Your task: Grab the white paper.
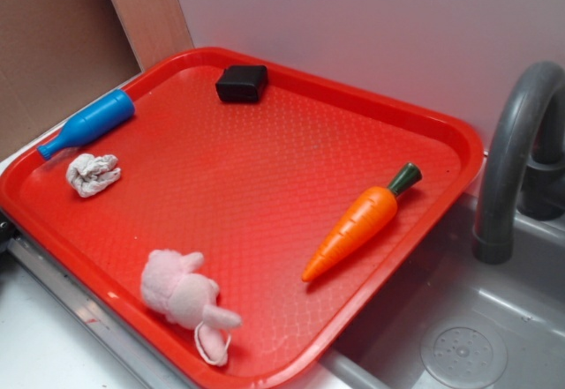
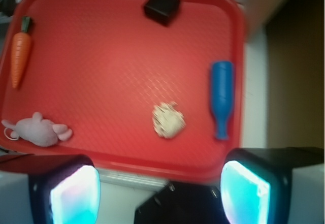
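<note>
A red plastic tray [image 1: 441,142] with a raised rim and a fine pebbled surface sits beside a grey toy sink [image 1: 494,336] with a curved grey faucet [image 1: 516,142]. Five small objects lie scattered and well apart on it, which looks like a deliberate spread so that one can be picked out from the others.

In the exterior view, the white paper [image 1: 93,174] lies at about nine o'clock on the tray, near the left rim. It is a small crumpled wad, soft and irregular, with greyish creases. Just beyond it, toward ten o'clock, a smooth blue plastic bottle [image 1: 88,123] lies on its side, close but not touching. A boxy black block [image 1: 241,83] rests at twelve o'clock against the far rim. A glossy orange toy carrot [image 1: 357,226] with a dark green top lies diagonally at three o'clock. A fuzzy pale pink plush bunny [image 1: 184,294] slumps at six o'clock, near the front rim.

The arm is not visible in the exterior view. In the wrist view, the gripper [image 2: 160,188] hangs above the near edge of the tray, its jaws spread wide and holding nothing. Its two fingers [image 2: 76,193] show glowing cyan pads. There the white paper [image 2: 168,120] sits ahead of the gap, slightly right of centre, with the blue plastic bottle [image 2: 222,97] at its three o'clock. The grab has not yet begun; the wad should compress easily.
</note>
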`<state>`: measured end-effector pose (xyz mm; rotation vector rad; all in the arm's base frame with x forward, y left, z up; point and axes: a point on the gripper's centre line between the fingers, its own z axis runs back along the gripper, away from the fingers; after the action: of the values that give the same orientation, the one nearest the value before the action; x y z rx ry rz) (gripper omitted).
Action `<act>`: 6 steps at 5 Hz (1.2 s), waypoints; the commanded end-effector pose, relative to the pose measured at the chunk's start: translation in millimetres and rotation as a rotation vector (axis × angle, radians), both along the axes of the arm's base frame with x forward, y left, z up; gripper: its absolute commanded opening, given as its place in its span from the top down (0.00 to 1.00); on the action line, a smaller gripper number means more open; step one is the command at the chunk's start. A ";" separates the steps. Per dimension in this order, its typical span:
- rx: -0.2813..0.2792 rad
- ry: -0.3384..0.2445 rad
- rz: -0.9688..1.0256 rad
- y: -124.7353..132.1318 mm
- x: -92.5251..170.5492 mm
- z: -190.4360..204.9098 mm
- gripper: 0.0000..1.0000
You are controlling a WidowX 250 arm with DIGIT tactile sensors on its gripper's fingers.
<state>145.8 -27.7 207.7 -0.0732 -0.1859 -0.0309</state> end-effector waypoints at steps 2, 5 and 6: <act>0.002 0.056 -0.103 -11.4 -1.6 -60.4 0.00; 0.025 0.203 -0.061 -11.7 21.8 -131.4 0.00; 0.027 0.284 -0.046 -8.2 21.4 -162.1 0.00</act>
<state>166.2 -36.5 40.8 -0.0489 0.1281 -0.0676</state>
